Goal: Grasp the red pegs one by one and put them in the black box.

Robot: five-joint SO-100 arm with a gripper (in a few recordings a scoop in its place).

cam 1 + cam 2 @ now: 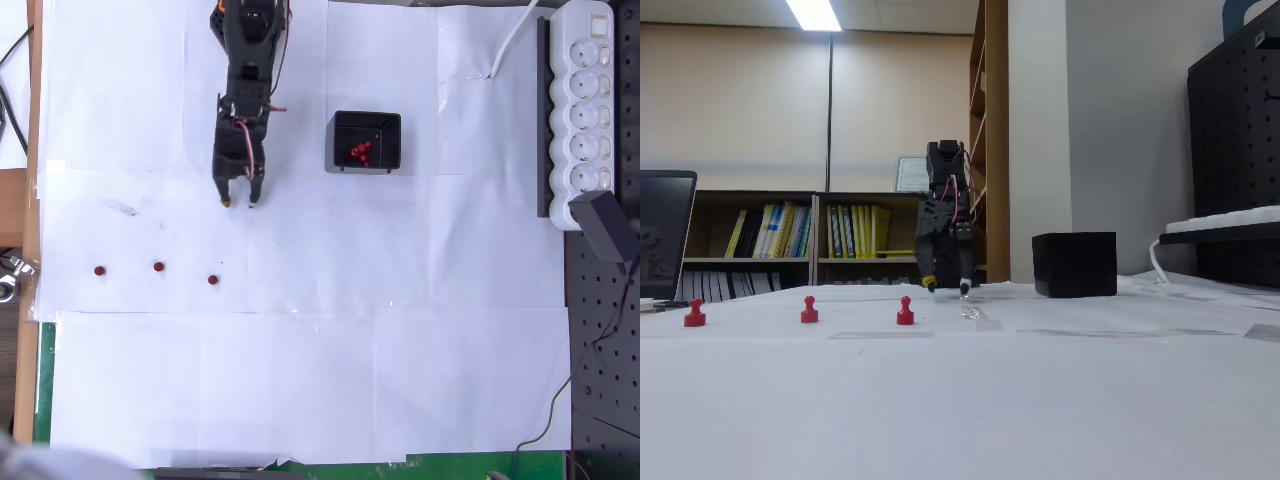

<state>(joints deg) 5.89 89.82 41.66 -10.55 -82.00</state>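
white paper sheets (300,380) cover the table, with bookshelves (790,240) along the back wall in the fixed view. going left to right in the overhead view: three red pegs stand in a loose row on the paper, well apart from each other, the left peg (100,270), the middle peg (158,266) and the right peg (213,280). above and just right of them the gripper (238,203) hangs tips-down over bare paper, jaws parted with nothing between them. further right sits the black box (340,160), with a cluster of red pegs (360,153) already inside; their count cannot be told. a white power strip (588,100) lies at the far right edge. judgement: the pegs look small, rigid and light, with a round head on a narrower neck above a wider base; likely to tip or skid if nudged, so the hold is best taken squarely across the head or neck, the right peg being nearest
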